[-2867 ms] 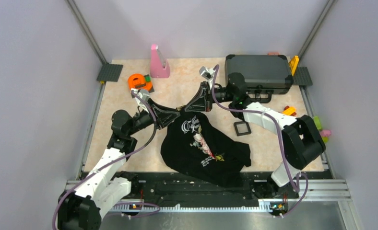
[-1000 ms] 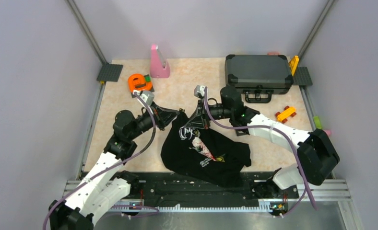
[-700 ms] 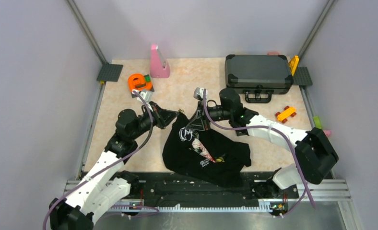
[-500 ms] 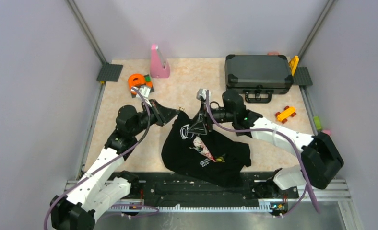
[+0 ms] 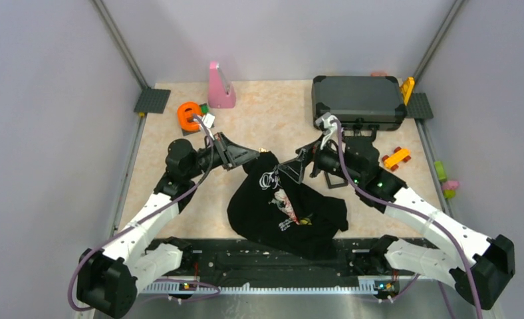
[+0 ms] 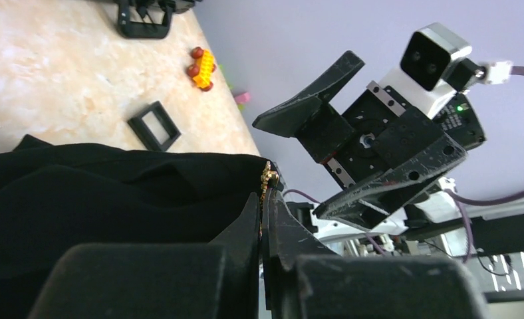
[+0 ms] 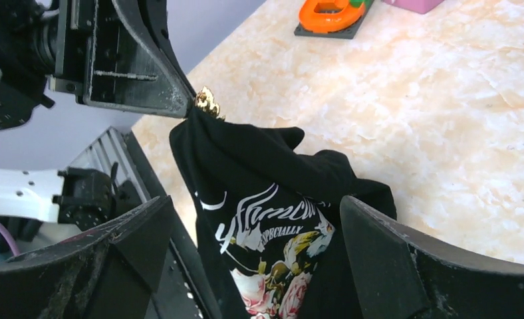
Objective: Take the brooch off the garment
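The garment, a black T-shirt with white script and a floral print, lies crumpled at the table's near middle, its upper corner pulled up. My left gripper is shut on the tiny gold brooch at that corner. In the left wrist view the brooch pokes out between the closed tips, black cloth beside it. My right gripper stands wide open just right of the corner, holding nothing. Its view shows the brooch at the left gripper's tip, the garment hanging below, between its spread fingers.
A dark grey hard case stands at the back right. A pink wedge and an orange piece sit at the back left. A yellow-orange block lies right of the right arm. A small black square frame lies on the table.
My right gripper has opened, let go of the garment and drawn back to the right. The left gripper closed and shifted slightly right and back with the corner.
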`<state>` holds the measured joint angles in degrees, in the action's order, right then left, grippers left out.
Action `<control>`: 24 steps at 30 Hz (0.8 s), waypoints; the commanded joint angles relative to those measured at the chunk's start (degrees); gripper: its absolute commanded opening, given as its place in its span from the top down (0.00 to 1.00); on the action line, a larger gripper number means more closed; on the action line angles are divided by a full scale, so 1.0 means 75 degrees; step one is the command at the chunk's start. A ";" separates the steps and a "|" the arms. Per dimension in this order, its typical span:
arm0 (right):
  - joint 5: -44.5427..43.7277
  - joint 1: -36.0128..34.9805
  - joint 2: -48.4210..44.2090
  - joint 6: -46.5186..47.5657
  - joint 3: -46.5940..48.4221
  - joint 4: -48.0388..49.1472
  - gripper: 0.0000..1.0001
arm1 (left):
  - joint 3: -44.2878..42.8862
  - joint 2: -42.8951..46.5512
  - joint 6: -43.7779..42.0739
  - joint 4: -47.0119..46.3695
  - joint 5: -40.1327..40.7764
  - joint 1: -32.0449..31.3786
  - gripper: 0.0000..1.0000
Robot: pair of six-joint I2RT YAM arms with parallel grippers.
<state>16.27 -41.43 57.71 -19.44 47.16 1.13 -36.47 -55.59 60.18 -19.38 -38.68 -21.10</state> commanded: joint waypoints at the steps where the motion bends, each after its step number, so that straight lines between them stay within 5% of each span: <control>1: -0.0411 0.0190 -0.0384 -0.0885 -0.0120 0.0458 0.05 | -0.0266 -0.0070 0.0647 -0.1377 -0.0631 0.0025 1.00; 10: 0.0236 0.0247 -0.0074 -0.1623 0.0224 0.0935 0.09 | -0.0180 -0.0198 0.0777 -0.1895 -0.0944 0.0022 1.00; 14: 0.0710 0.0251 -0.0104 -0.0832 0.0243 0.1017 0.13 | -0.0563 0.0043 -0.0974 -0.0344 -0.0758 -0.0017 1.00; 16: 0.0778 0.0251 -0.0090 -0.0282 0.0310 0.0861 0.13 | -0.1451 0.0301 -0.3461 0.2419 0.0508 -0.0380 1.00; 18: 0.0648 0.0251 0.0072 0.0198 0.0468 0.0592 0.13 | -0.2042 0.0342 -0.5155 0.3712 0.2360 -0.1007 1.00; 24: 0.0580 0.0222 0.1144 0.1098 0.1075 0.0372 0.16 | -0.4729 -0.1284 -0.7426 0.7657 0.6286 -0.2039 1.00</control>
<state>19.68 -40.01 62.02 -18.02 51.09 3.38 -59.22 -58.24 22.17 15.31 -15.55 -33.47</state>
